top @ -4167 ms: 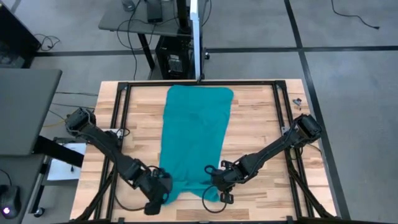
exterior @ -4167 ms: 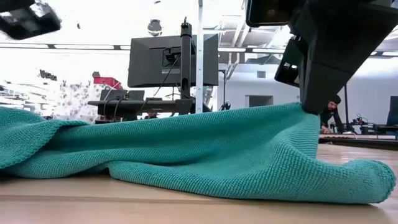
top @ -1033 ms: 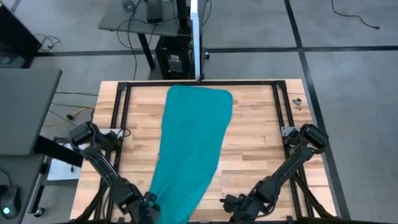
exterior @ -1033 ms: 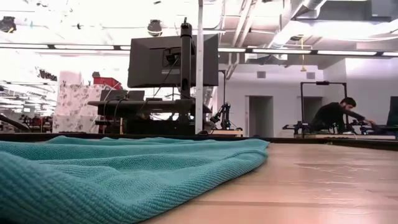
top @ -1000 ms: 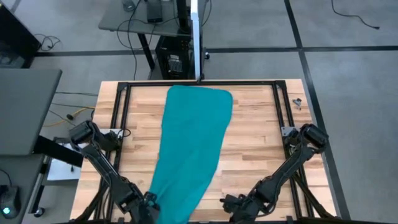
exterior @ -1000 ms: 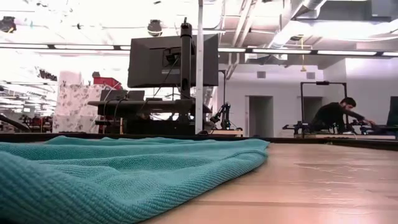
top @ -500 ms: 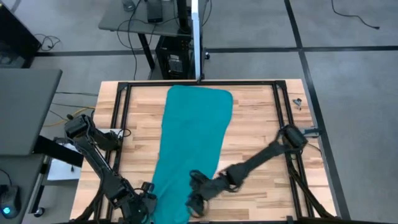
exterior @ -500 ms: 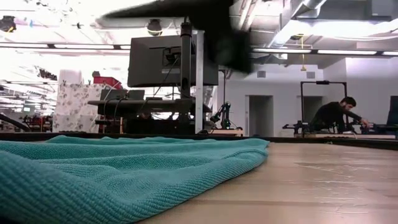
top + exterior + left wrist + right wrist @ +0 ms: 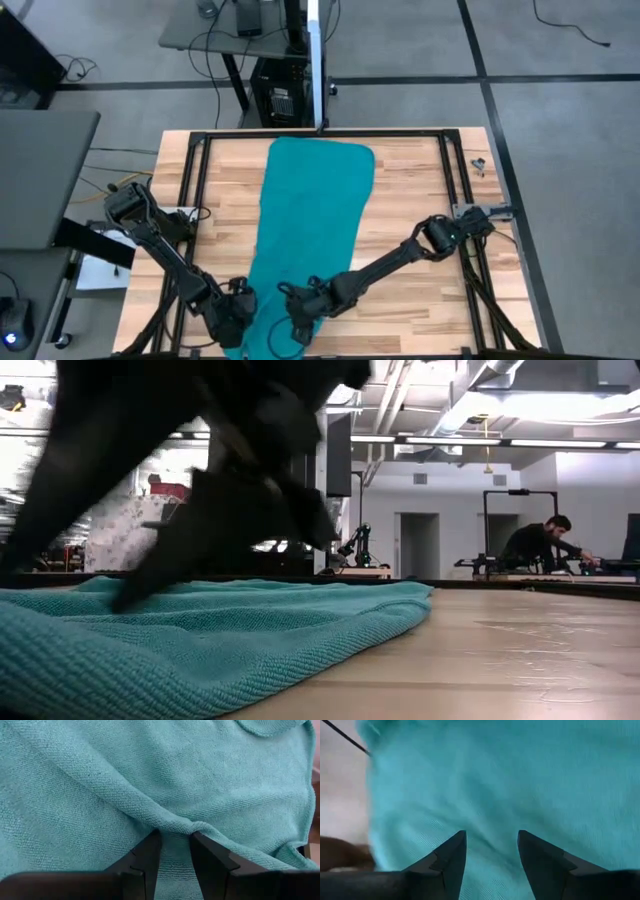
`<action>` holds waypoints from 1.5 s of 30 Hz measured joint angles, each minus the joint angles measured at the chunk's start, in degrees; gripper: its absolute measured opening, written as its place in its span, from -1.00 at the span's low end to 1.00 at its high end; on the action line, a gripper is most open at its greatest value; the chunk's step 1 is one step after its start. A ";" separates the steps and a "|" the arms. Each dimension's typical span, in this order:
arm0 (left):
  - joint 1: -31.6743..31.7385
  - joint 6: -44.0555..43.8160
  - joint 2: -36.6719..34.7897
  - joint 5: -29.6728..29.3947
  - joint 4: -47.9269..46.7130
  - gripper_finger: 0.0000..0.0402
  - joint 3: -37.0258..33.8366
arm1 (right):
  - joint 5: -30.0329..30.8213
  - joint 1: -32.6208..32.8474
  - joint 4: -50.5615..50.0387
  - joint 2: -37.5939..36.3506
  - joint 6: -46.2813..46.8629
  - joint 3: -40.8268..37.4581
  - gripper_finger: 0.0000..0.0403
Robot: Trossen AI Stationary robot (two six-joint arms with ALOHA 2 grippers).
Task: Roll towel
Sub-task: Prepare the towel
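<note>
The teal towel (image 9: 310, 210) lies lengthwise on the wooden table, wide at the far edge and narrowing toward the near edge. It fills both wrist views (image 9: 150, 770) (image 9: 520, 780). My left gripper (image 9: 238, 318) (image 9: 175, 842) is at the towel's near left side, part open at a ridge of cloth. My right gripper (image 9: 298, 322) (image 9: 490, 842) stands open over the towel's near end, its fingers apart above the cloth. In the low view a dark blurred arm (image 9: 200, 480) hangs over the towel (image 9: 250, 630). My left gripper has its two fingers apart at a raised fold of the towel (image 9: 176, 827), near the towel's near left side. The fingers (image 9: 147, 850) slant down onto it from above. The fold runs on past the fingers both ways, and the rest of the towel lies on the table.
A black metal frame (image 9: 190, 200) runs round the table top. Bare wood (image 9: 420, 190) shows to the right and left of the towel. Beyond the far edge stand a monitor (image 9: 340, 455) and a post. A person (image 9: 545, 545) sits far off in the room.
My right gripper has swept from the bare wood right of the towel toward the left and now stands over the towel's near end. The arm has come into the low view as a dark blur. The towel has kept its shape and place.
</note>
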 joint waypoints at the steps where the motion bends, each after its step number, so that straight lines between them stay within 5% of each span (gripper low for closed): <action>1: 0.17 0.05 0.00 -0.05 0.29 -0.52 -0.20 | -0.09 -0.01 -0.39 -0.05 0.14 0.07 -0.17; 14: 0.60 1.18 0.11 -1.65 -0.39 -0.52 -0.51 | -8.97 4.89 -6.37 -0.83 1.76 0.12 -0.26; 25: 0.64 1.19 0.17 -1.79 -2.49 -0.53 -0.57 | -9.09 12.96 -30.84 -7.12 11.37 0.00 -0.30; 29: 0.88 1.15 -0.13 -1.68 -2.22 -0.53 -0.51 | -4.91 15.64 -34.93 -8.37 15.77 -0.05 -0.30; 39: 6.61 4.96 -5.76 -1.11 -2.14 -0.53 1.43 | 11.33 11.09 -15.73 -8.60 28.01 0.02 -0.30; 45: 11.41 9.85 -2.38 -0.72 0.76 -0.53 1.38 | 12.33 4.94 -11.35 -7.98 29.00 0.03 -0.30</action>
